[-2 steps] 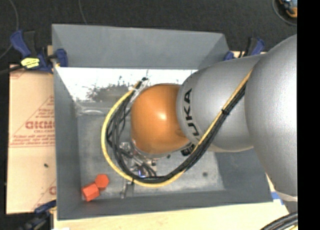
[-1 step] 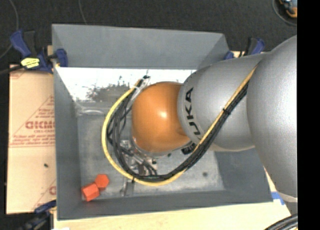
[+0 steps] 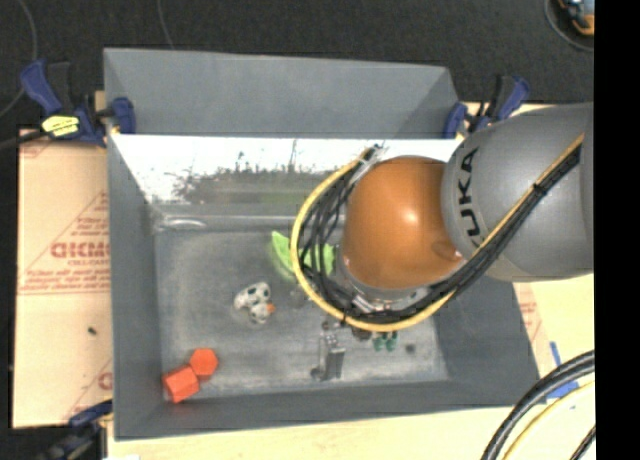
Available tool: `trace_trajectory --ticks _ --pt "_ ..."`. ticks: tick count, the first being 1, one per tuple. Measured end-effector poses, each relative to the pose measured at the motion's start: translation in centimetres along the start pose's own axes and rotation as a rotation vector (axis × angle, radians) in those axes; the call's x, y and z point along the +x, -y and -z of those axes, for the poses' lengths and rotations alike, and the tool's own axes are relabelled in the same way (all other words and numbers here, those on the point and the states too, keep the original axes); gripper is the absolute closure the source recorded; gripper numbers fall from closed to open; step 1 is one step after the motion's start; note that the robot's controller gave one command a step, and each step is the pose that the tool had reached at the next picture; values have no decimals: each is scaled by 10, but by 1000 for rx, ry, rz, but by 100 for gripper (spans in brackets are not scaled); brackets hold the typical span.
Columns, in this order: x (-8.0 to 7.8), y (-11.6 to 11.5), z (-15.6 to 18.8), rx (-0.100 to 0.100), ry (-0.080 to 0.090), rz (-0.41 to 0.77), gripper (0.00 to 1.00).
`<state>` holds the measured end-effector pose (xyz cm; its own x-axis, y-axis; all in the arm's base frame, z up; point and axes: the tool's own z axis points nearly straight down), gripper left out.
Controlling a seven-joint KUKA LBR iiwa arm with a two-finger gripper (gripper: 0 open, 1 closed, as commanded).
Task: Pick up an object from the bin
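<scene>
**binwatcher:** So where's the gripper [image 3: 328,358] sitting right now?

**kuka_fan:** Low in the grey metal bin [image 3: 130,278], close to the front wall and a bit right of the middle. It pokes out from under the arm's round orange cover [image 3: 395,223] and the black and yellow cables [image 3: 318,238] looped around it. It's over bare bin floor. The nearest stuff is the small dark green bits [image 3: 385,345] just to its right, and they look apart from it, not touching.

**binwatcher:** Open or clamped on something?

**kuka_fan:** Honestly can't tell whether it's apart or together. From this angle the tip is just 1 thin grey shape, so I can't say if it has anything either.

**binwatcher:** What else is in there?

**kuka_fan:** A lime green flat piece [image 3: 285,251] sticks out from under the cables, further back. A small white lump with dark spots [image 3: 254,301] sits mid-floor, left of the gripper and well apart from it. Then there are 2 orange things in the front-left corner, an orange cube [image 3: 180,385] and a rounder orange piece [image 3: 204,361], right up against each other.
</scene>
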<state>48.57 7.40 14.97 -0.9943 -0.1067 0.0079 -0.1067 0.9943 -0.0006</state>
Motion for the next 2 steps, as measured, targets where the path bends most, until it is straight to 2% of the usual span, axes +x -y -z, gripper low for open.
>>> trace_trajectory --ticks 1,2 --pt "-16 -10 -5 -2 10 4 0" --pt "-41 16 24 1 4 32 0"
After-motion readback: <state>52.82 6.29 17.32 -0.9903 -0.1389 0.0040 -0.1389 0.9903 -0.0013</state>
